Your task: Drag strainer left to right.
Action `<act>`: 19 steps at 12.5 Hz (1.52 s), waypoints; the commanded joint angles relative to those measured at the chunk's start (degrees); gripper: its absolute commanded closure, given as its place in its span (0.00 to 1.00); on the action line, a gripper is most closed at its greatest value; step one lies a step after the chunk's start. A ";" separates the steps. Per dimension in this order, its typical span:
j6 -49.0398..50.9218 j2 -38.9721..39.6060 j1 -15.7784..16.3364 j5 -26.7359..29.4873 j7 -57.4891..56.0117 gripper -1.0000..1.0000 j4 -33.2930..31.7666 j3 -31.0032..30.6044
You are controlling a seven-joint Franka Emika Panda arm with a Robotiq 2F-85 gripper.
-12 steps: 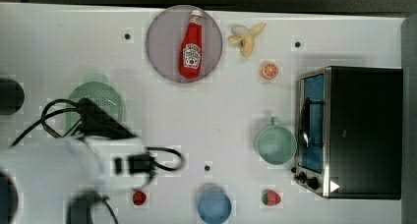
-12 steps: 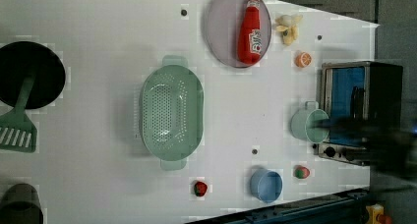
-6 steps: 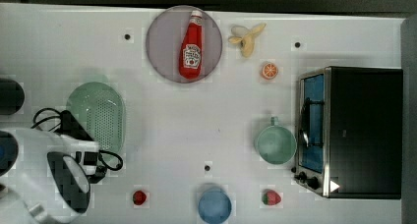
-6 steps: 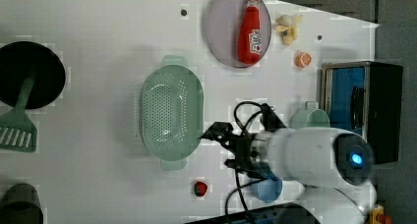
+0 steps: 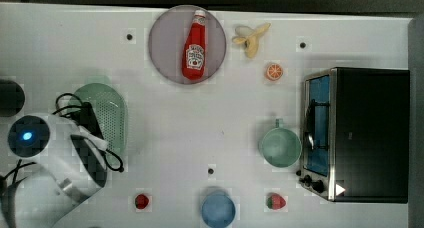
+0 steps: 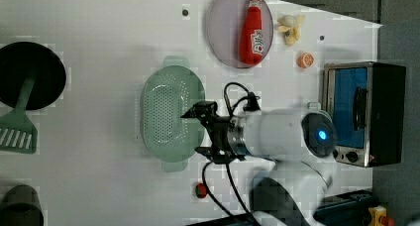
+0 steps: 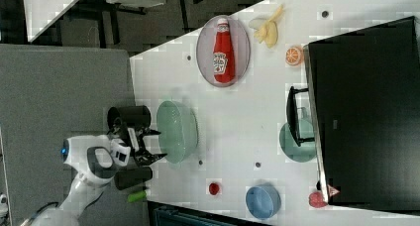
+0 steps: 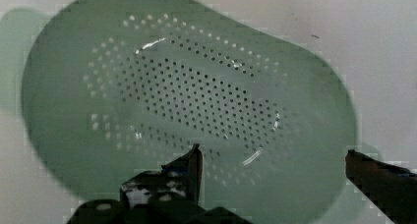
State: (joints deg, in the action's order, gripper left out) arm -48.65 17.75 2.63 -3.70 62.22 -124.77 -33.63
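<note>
Table first: you have a wide, flat white table top (image 5: 165, 138) with small dark dots in it, and dark floor lies past its edges. In the right view a grey panel (image 7: 64, 87) stands at the left of the frame.

Your big pale mint-green oval plastic strainer with little holes (image 6: 171, 112) sits flat on the table at the middle left of the left view. In the top view it is at the left side of the frame, partly under your white robot arm (image 5: 55, 158).

Your black claw (image 6: 200, 132) is spread wide and holds nothing. In the left view it hangs over the right rim of the strainer. In the wrist view one finger (image 8: 184, 172) shows over the bowl and the other shows by the rim.

At the top middle of the top view a red ketchup bottle (image 5: 194, 47) lies on a round grey plate (image 5: 162, 48). A yellow banana (image 5: 251, 38) and an orange slice (image 5: 273, 71) lie beside them. A black and silver toaster oven (image 5: 362, 133) fills the right side, and a small mint-green cup (image 5: 280, 147) stands just beside it. A blue bowl (image 5: 218, 209) sits at the bottom edge.
</note>
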 commanded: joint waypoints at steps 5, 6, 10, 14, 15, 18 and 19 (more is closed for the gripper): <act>-8.64 9.91 1.28 -7.39 16.54 0.00 -0.12 3.87; -9.29 10.89 1.56 -7.39 16.56 0.00 -0.12 4.85; -12.62 12.78 2.07 -8.00 16.51 0.00 -0.24 7.51; -12.41 12.65 1.91 -8.06 16.45 0.00 -0.58 9.54; -12.40 12.42 1.74 -8.06 16.45 0.00 -0.93 9.98; -12.37 10.51 0.59 -8.05 15.61 0.00 -2.60 11.17; -12.35 9.75 0.02 -8.06 15.59 0.00 -3.43 11.44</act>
State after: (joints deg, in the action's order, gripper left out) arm -60.49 29.93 2.50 -12.18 77.38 -128.58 -23.44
